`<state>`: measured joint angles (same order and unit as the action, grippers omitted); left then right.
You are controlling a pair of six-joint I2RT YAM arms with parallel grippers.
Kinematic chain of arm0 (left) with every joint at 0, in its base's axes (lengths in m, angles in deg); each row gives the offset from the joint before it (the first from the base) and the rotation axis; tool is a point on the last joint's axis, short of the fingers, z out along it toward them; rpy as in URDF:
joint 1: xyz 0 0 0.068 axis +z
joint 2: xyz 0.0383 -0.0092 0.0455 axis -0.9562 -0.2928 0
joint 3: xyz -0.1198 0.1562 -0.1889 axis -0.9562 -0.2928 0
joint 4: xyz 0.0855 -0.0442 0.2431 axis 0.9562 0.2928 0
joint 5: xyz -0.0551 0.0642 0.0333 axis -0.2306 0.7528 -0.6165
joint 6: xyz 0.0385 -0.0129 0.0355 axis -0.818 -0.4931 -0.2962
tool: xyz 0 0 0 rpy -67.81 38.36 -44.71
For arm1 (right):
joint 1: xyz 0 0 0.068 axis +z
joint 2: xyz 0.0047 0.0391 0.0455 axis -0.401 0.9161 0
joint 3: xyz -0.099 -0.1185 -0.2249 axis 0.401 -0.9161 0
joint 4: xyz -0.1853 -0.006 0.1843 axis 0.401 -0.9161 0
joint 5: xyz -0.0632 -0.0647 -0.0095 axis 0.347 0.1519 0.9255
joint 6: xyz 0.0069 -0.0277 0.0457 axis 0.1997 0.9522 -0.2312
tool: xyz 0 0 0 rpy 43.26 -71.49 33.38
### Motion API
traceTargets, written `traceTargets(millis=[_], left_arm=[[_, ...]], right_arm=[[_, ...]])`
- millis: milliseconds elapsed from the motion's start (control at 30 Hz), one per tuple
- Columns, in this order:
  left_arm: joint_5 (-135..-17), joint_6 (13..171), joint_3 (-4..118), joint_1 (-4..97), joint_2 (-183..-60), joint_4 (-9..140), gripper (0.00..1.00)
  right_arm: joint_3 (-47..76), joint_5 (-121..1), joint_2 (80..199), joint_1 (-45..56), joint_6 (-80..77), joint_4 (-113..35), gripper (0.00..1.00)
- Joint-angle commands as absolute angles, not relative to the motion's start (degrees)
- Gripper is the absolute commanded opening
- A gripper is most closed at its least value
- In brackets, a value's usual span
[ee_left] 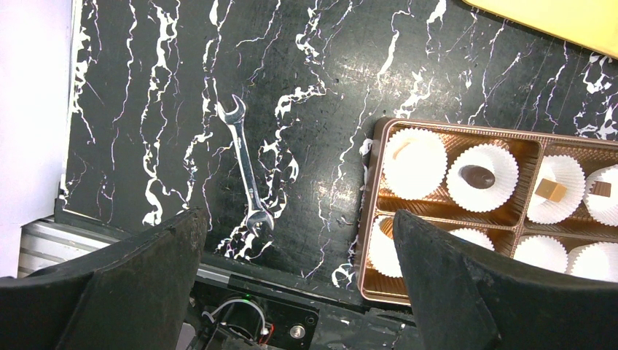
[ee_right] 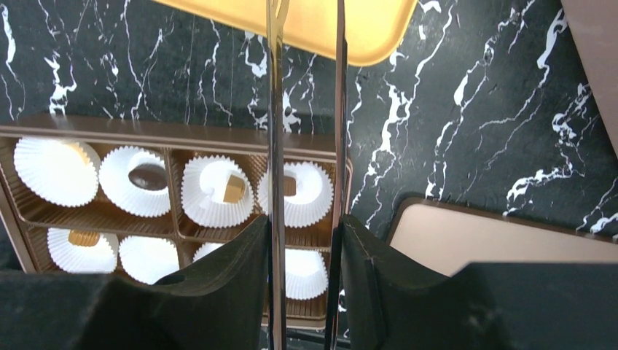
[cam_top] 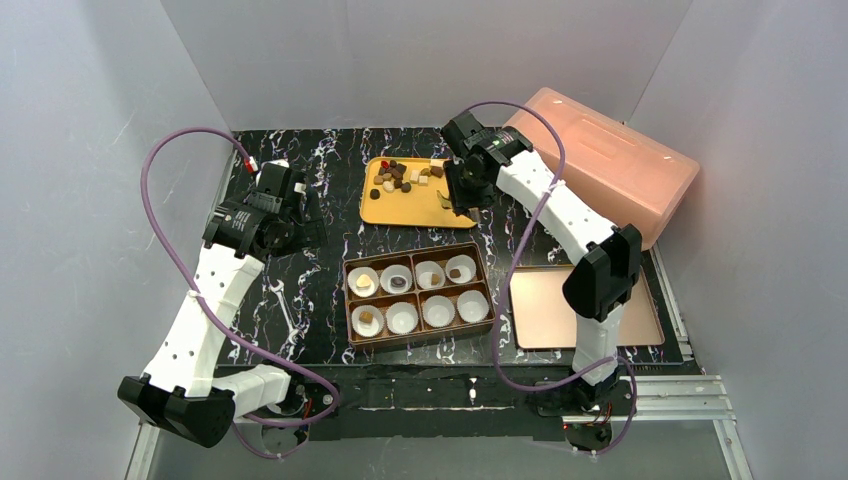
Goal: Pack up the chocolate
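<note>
Two tweezers blades (ee_right: 273, 146) are clamped by right gripper (ee_right: 304, 227); tips are cut off, so load can't be told. Chocolate (cam_top: 405, 177) is heaped on yellow tray (cam_top: 390, 210), w/ five pcs in box (cam_top: 346, 298) cups. Risk: a round pc could be pinched off-centre & flicked away (left gripper (ee_left: 295, 219) is parked wide open).

No writing, label, brand name, number or sign can be read in any of the views. Whether the shank of the wrench (ee_left: 245, 164) lying on the counter (ee_left: 146, 87) bears a stamp cannot be told, as it is too small and too shiny.
</note>
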<state>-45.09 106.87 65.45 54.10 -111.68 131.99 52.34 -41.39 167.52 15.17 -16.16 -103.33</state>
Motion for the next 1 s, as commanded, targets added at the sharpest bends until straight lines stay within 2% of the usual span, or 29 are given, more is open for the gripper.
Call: traceTargets(millis=[0,233,967], left_arm=[[-45.14,106.6,66.25,54.45,-111.18,132.25,1.0],[-44.65,106.3,66.7,54.51,-111.28,132.66,1.0],[-44.75,106.21,66.38,54.77,-111.42,132.66,1.0]], right_arm=[[56.97,-41.74,169.78,14.13,-14.95,-101.52,0.46],[59.82,-42.5,174.05,13.11,-14.47,-101.89,0.45],[54.68,-45.06,175.05,11.52,-15.05,-99.3,0.45]])
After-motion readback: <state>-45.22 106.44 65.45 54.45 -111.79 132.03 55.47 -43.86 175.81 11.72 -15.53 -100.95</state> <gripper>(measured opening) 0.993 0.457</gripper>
